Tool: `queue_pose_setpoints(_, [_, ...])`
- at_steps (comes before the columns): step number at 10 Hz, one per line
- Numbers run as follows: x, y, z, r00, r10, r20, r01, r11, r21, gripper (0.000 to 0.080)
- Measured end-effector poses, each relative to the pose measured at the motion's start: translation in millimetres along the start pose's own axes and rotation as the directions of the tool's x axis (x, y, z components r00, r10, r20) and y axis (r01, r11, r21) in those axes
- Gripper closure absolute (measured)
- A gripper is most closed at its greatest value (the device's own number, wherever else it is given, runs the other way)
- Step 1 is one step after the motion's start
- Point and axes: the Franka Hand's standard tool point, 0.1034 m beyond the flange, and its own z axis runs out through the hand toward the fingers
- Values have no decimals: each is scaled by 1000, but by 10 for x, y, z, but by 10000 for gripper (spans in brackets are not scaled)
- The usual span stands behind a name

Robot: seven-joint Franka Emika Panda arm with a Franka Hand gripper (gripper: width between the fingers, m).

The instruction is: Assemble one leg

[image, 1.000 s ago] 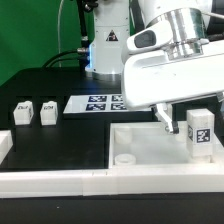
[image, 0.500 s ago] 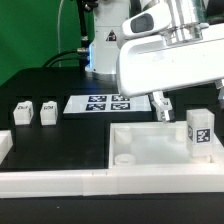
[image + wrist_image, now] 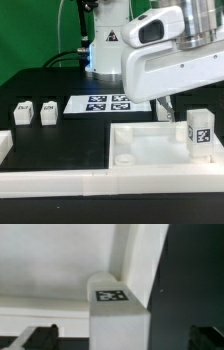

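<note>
I am hovering with my gripper (image 3: 188, 100) spread wide above the leg (image 3: 200, 131). The leg is standing upright inside the tray (image 3: 140, 128), close to its near corner on the exterior view's right. I am judging a straight descent best, with my fingers straddling the leg evenly, since the tray walls are leaving little room there.

Marker board (image 3: 100, 103) on blk table (image 3: 60, 140), white tray (image 3: 150, 165) w/ corner socket (image 3: 124, 158)

Your white robot arm (image 3: 175, 60) pointed downward; its black two-finger gripper (image 3: 122, 338) stood with jaws spread wide apart.
</note>
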Motion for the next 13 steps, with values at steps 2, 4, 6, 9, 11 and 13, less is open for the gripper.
queue_pose_setpoints(2, [34,17,47,1000,1,-13,-1,1000,-1,151])
queue_pose_setpoints(4, [30,27,112,1000,3,-18,-3,1000,-1,151])
queue_pose_setpoints(6, [22,30,138,1000,3,-25,-3,1000,-3,173])
queue_pose_setpoints(9, [23,27,140,999,43,-26,-43,999,1,361])
queue_pose_setpoints(11, [32,41,135,973,230,-30,-230,973,8,490])
queue_pose_setpoints(13, [70,71,141,885,463,-47,-462,886,27,490])
